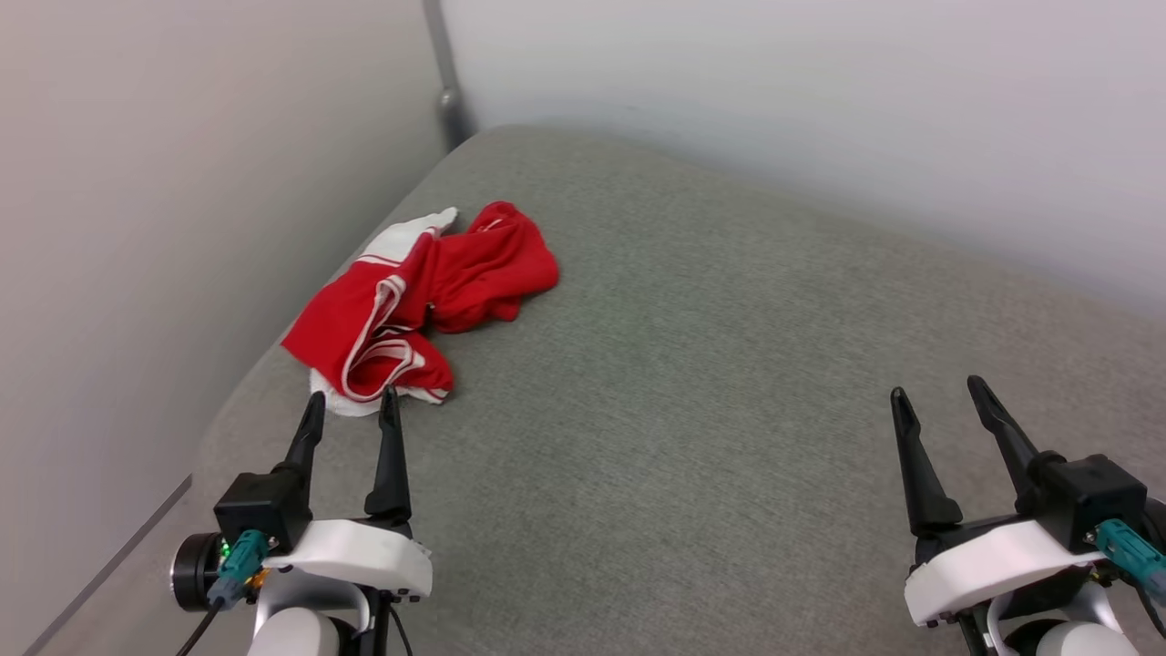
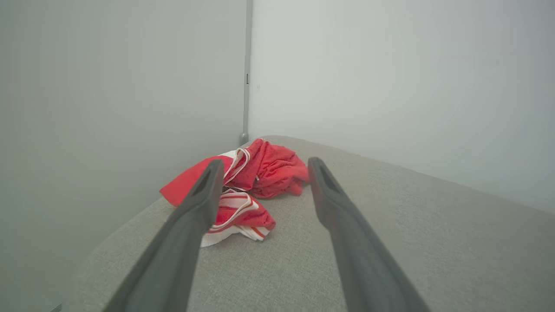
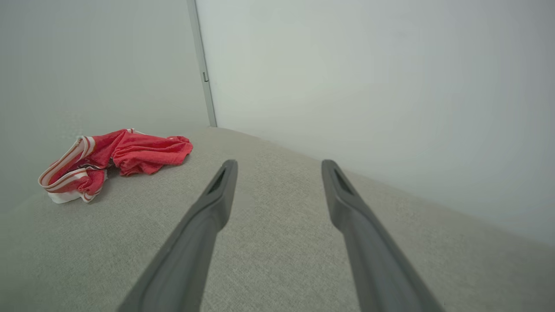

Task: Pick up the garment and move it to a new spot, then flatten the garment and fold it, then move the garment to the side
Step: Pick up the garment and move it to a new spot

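The garment (image 1: 428, 292) lies crumpled in a red heap with white sleeves and striped trim, near the left edge of the grey padded surface (image 1: 692, 410). Its lettering is hidden in the folds. My left gripper (image 1: 353, 401) is open, its fingertips just short of the heap's near white edge. In the left wrist view the garment (image 2: 256, 182) sits ahead between and behind the two fingers. My right gripper (image 1: 938, 394) is open over bare surface far to the right. The right wrist view has the garment (image 3: 117, 160) at the far left.
Pale walls close in the surface on the left (image 1: 182, 228) and at the back (image 1: 820, 100), meeting at a corner with a grey vertical strip (image 1: 444, 73). The surface's left edge curves down right beside the garment. Wide bare padding stretches between the two grippers.
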Available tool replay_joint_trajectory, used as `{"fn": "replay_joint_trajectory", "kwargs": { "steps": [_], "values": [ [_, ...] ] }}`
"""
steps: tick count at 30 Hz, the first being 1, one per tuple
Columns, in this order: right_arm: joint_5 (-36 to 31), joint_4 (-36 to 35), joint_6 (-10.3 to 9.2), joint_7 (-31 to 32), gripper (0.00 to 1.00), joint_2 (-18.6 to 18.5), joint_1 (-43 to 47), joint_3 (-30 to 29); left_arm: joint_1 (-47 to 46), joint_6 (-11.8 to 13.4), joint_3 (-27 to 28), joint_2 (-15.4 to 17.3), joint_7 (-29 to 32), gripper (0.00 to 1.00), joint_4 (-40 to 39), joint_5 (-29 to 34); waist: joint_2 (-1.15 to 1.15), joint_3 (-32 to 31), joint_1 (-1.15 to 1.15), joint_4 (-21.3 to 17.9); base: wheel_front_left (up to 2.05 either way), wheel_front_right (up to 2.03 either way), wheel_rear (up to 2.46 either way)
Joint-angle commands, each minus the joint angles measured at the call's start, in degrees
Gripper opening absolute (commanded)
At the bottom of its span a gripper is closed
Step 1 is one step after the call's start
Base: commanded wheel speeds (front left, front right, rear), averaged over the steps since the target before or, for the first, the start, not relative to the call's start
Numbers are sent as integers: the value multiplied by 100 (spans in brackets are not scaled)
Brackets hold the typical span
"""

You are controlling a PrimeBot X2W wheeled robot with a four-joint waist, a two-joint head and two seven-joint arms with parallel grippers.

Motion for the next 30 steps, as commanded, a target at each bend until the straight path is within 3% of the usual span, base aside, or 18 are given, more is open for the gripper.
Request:
{"fn": "replay_joint_trajectory", "kwargs": {
  "steps": [1, 17, 25, 30],
  "values": [
    [-39, -22, -3, 18, 100, 3, -70, 42, 47, 26, 56, -4, -15, 100, -17, 2, 0, 18, 0, 135, 0, 0, 0],
    [-52, 172, -4, 84, 100, 2, -433, 280, 164, 116, 251, -5, -15, 100, -285, -21, 0, 194, 0, 209, 0, 0, 0],
    [-75, 120, -4, 102, 100, 2, -413, 77, -339, -146, 212, 1, -15, 100, -64, 80, 0, 334, 0, 184, 0, 0, 0],
    [-219, -98, -4, 242, 100, 1, -621, 131, -1167, -305, 360, 225, 3, 100, 303, -44, 0, 792, 0, -200, 0, 0, 0]
  ]
}}
